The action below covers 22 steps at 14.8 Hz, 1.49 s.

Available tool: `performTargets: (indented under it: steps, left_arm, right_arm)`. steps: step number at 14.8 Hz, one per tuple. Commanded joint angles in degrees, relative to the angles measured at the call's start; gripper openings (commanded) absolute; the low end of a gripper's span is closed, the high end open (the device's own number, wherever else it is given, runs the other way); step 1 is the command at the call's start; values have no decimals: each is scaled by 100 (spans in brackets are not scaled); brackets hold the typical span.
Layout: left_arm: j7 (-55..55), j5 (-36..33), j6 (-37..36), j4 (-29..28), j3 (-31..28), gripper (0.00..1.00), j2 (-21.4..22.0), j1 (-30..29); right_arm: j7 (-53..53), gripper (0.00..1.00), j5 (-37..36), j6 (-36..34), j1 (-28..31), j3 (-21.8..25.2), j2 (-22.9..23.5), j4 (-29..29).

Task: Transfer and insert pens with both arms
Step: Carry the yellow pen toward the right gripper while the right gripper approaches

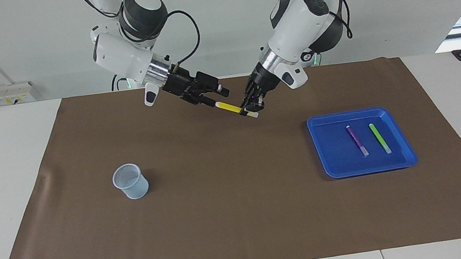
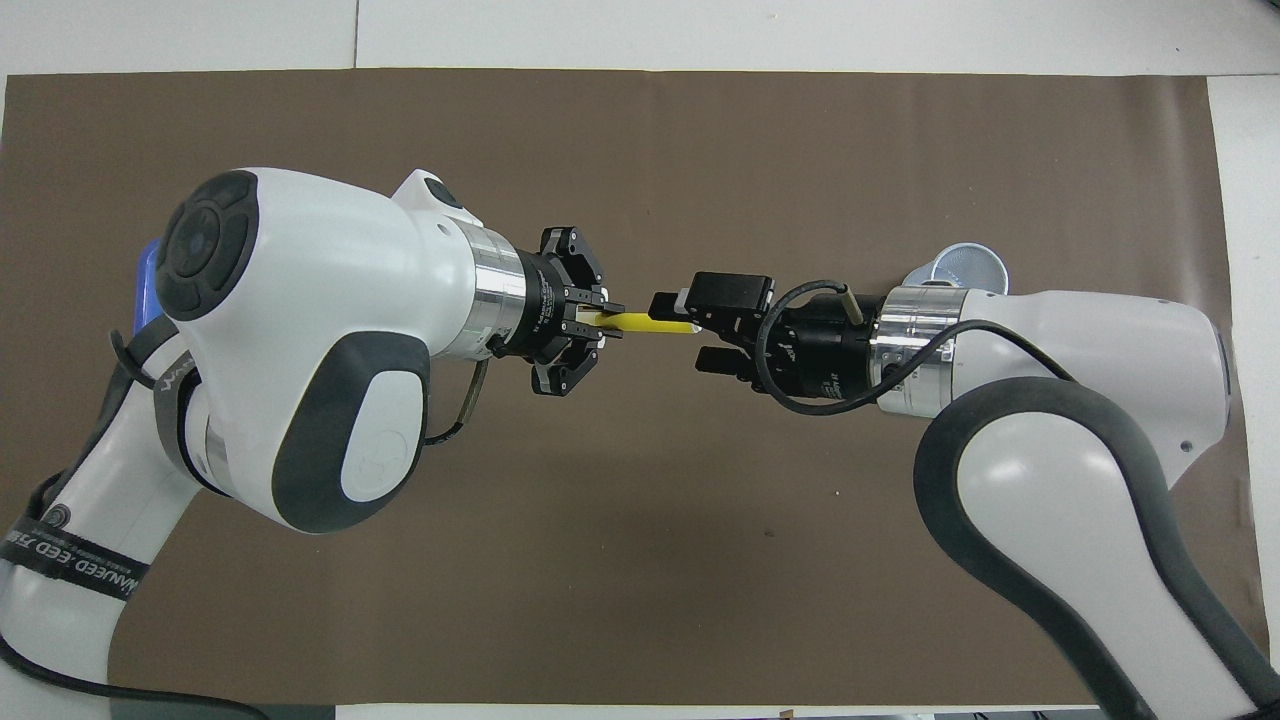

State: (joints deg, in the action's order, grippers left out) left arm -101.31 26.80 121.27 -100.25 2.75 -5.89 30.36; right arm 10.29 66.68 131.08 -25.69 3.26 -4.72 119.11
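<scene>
Facing view: yellow pen (image 1: 228,108) hangs midair above the worktop (image 1: 224,218), pinched by left end effector (image 1: 251,110); right end effector (image 1: 210,100), at its ten o'clock, looks spread. Early release risks dropping it.

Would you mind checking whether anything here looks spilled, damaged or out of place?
Nothing stands out. The yellow pen is up between the left hand and right hand, the purple pen and green pen lie in the tray, and the cup stands upright.
</scene>
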Motion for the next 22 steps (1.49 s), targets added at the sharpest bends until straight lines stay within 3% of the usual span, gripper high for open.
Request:
performTargets:
  steps: [1,11,13,22]
  left_arm:
    - [-100,106,29,67,-81,0,-35,136]
    - [-205,106,-15,41,-81,0,0,154]
    - [-205,106,-50,41,-81,0,9,154]
    - [-197,106,-33,-12,-81,0,53,146]
  right_arm:
    - [-151,76,144,49,11,-1,94,-159]
    - [-168,70,153,67,46,8,112,-177]
    - [-168,56,153,67,46,8,112,-177]
    - [-186,52,153,181,73,8,200,-195]
